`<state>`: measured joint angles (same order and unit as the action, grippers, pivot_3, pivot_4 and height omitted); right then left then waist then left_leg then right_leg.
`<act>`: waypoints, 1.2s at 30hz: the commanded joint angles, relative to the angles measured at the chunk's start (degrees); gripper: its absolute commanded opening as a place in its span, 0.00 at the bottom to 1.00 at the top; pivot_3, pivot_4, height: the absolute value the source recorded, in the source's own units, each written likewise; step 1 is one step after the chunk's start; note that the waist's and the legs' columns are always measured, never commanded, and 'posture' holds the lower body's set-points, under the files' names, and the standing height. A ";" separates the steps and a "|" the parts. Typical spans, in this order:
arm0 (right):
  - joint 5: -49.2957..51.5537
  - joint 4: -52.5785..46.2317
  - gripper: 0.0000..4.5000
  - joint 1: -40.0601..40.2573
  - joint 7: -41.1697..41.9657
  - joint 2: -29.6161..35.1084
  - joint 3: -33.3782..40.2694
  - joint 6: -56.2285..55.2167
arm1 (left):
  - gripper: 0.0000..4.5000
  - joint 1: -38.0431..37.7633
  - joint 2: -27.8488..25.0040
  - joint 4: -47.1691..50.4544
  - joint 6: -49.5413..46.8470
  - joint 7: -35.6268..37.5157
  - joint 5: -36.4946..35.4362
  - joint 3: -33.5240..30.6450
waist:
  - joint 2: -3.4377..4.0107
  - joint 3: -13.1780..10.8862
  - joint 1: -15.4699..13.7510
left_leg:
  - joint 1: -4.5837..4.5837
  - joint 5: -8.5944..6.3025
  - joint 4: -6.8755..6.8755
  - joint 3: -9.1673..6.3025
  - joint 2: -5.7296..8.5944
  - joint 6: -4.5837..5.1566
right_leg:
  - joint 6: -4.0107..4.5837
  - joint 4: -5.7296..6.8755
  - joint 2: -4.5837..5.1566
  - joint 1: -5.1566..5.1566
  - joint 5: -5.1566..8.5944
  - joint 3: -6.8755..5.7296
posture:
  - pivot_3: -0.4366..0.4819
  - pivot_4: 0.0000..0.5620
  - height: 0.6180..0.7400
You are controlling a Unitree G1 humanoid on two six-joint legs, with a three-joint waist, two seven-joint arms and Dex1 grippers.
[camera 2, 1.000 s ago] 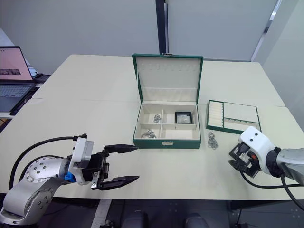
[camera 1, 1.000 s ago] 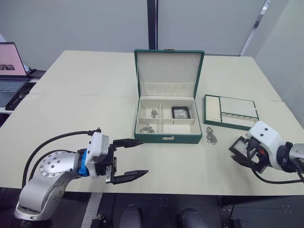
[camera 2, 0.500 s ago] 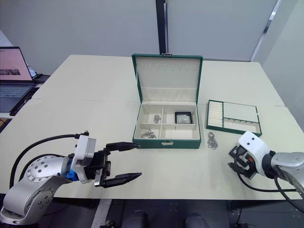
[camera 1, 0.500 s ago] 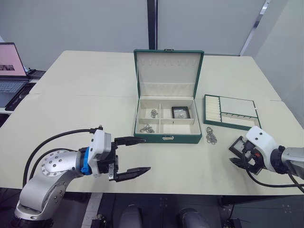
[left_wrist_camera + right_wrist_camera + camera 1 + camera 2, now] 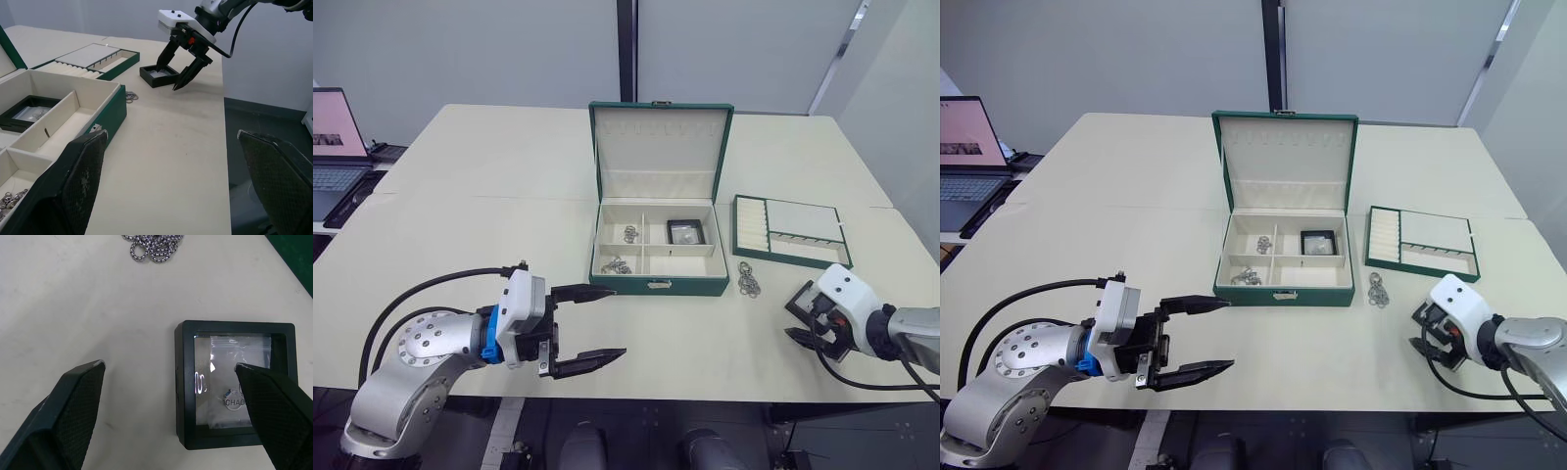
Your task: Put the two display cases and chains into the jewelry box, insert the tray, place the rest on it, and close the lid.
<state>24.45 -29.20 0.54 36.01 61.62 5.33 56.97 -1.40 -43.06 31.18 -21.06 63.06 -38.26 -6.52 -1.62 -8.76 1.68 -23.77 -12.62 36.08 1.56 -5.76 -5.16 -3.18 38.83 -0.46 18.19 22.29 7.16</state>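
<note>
The green jewelry box (image 5: 656, 286) stands open mid-table, lid upright. Its compartments hold one black display case (image 5: 685, 231) and chains (image 5: 618, 264). The green tray (image 5: 788, 230) lies to the right of the box, and a loose chain (image 5: 749, 281) rests between them near the box's front corner. The second display case (image 5: 234, 382) lies flat on the table at the front right. My right gripper (image 5: 801, 318) hovers open over it, one finger (image 5: 274, 416) above the case, the other (image 5: 73, 416) above bare table. My left gripper (image 5: 592, 323) is open and empty, front left of the box.
A laptop (image 5: 337, 147) sits on a side surface at the far left. The table's front edge (image 5: 685, 397) runs close in front of both grippers. Bare tabletop lies between the left gripper and the box.
My right gripper has drawn in slightly to the left and lower over the display case. My left gripper has edged a little to the right. Nothing was grasped.
</note>
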 commanded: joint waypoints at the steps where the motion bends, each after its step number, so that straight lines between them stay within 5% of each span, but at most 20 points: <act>1: -1.20 -0.04 0.96 -0.60 0.38 -0.17 0.49 -0.97 | 1.00 0.12 -0.65 1.90 -0.07 -0.35 -1.23 -1.21 | 0.00 0.00 0.00 | 0.00 0.00 0.00 0.00 0.00 0.00 | 0.00 0.00 0.00 0.00 0.00 0.00 | 0.48 0.27 1.00; 9: -2.17 0.29 0.42 -1.05 0.23 -1.46 0.26 -0.88 | 1.00 0.81 -0.62 1.78 -0.26 -0.56 -1.13 -0.98 | 0.00 0.00 0.00 | 0.00 0.00 0.00 0.00 0.00 0.00 | 0.00 0.00 0.00 0.00 0.00 0.00 | 0.48 0.27 1.00; 17: -3.16 1.03 0.00 -1.06 0.39 -2.10 -0.14 -0.95 | 1.00 0.92 -0.81 1.41 -0.26 -0.41 -1.02 -0.96 | 0.00 0.00 0.00 | 0.00 0.00 0.00 0.00 0.00 0.00 | 0.00 0.00 0.00 0.00 0.00 0.00 | 0.48 0.27 1.00; 30: -1.00 -1.69 0.00 -4.25 3.37 0.08 2.01 2.28 | 1.00 0.13 -0.65 0.38 -0.38 -0.87 -1.76 -2.38 | 0.08 -0.05 0.00 | 0.00 0.00 0.00 0.01 0.00 0.00 | 0.00 0.00 0.00 0.00 0.00 0.01 | 0.48 0.27 1.00; 36: 8.30 -9.84 0.00 -15.37 12.63 9.06 0.99 10.42 | 1.00 0.26 -2.13 -2.06 -0.25 0.88 -2.11 -4.57 | 0.50 -0.30 0.14 | 0.03 0.00 -0.02 0.01 -0.02 0.00 | 0.00 0.03 -0.01 0.03 0.00 0.00 | 0.48 0.27 1.00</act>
<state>30.32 -36.25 -13.17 46.36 69.02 5.65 65.52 -1.10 -44.31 28.60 -21.74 63.28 -39.41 -9.35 -1.12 -9.06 1.82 -23.75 -12.62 36.05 1.55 -5.78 -5.16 -3.18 38.84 -0.47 18.22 22.29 7.14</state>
